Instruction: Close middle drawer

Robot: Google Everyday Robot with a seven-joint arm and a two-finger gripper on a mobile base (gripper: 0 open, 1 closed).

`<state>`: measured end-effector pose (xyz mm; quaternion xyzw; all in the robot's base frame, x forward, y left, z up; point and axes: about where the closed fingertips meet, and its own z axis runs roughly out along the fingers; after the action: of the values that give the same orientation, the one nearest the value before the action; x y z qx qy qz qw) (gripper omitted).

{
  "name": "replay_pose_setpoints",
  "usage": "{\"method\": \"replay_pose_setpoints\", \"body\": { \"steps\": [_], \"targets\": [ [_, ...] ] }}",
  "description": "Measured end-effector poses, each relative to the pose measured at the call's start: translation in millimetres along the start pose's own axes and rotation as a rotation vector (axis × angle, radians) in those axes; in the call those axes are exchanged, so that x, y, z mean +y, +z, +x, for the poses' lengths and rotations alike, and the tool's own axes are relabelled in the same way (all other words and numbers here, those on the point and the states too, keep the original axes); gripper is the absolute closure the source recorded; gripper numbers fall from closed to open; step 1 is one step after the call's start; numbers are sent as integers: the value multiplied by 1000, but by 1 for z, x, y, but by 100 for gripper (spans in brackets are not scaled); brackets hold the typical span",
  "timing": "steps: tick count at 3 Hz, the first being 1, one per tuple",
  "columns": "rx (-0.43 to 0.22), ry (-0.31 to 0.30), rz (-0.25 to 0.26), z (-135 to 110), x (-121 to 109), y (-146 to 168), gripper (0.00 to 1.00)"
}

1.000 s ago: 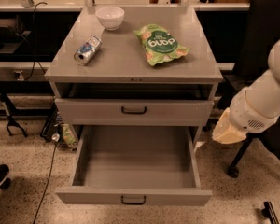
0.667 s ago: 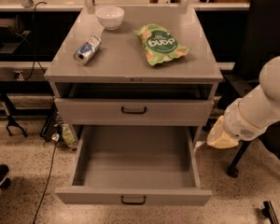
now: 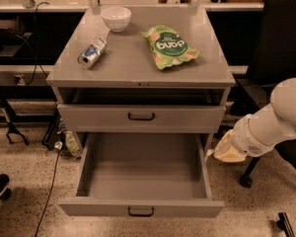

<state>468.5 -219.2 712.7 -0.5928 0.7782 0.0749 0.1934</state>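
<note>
The middle drawer (image 3: 143, 169) is a wide grey tray pulled far out of the cabinet, and it is empty. Its low flat front (image 3: 89, 207) faces me and has a small black centre handle (image 3: 140, 211). My gripper (image 3: 226, 149) is the pale tan end of the white arm (image 3: 274, 122). It sits low, just right of the drawer's right wall, next to the cabinet's right side. It touches nothing that I can see.
The upper drawer (image 3: 89, 117) stands slightly out. On the cabinet top (image 3: 128, 58) are a white bowl (image 3: 116, 18), a lying can (image 3: 92, 53) and a green snack bag (image 3: 169, 46). A black office chair (image 3: 281, 48) stands at the right, with cables (image 3: 49, 181) on the floor at the left.
My arm has swung down and a little left, bringing the gripper lower and closer to the open drawer's right side. The drawers have not moved.
</note>
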Motion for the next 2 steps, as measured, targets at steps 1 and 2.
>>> {"method": "replay_pose_setpoints", "body": {
  "steps": [1, 2],
  "targets": [
    [2, -25, -80, 14, 19, 21, 100],
    [3, -13, -120, 38, 36, 48, 100]
  ]
}}
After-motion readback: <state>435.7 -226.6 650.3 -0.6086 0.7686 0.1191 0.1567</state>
